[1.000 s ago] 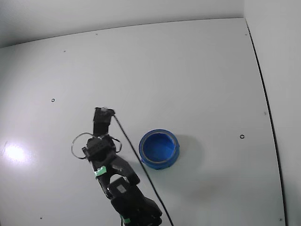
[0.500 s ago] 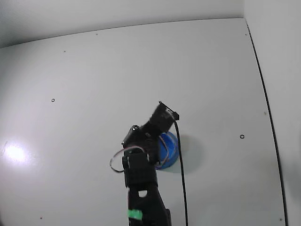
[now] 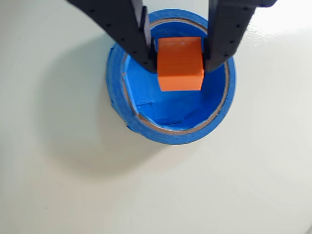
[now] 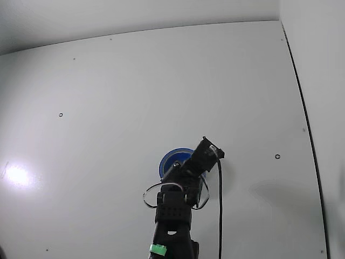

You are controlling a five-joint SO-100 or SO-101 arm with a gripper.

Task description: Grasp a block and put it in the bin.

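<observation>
Wrist view: the tool [image 3: 180, 61] comes in from the top edge, two black fingers [image 3: 127, 29] clamped on the block [image 3: 180, 63], one on each side. The block looks orange here, plain faces. It hangs over the open inside of the bin [image 3: 146, 129], nearer to the top part of the rim; whether it touches the bin floor I cannot tell. Around the bin the worktop [image 3: 58, 170] is pale and bare, w/ free room left, right and below.

Fixed view: the arm [image 4: 175, 216] rises from the bottom edge and covers most of the bin [image 4: 168, 160]; only its upper-left rim shows. Block not visible here. The worktop [image 4: 161, 81] is white, w/ a few small dark marks and a bright glare spot [image 4: 16, 175] at the left. A dark edge line [image 4: 304, 116] runs along the right side.
</observation>
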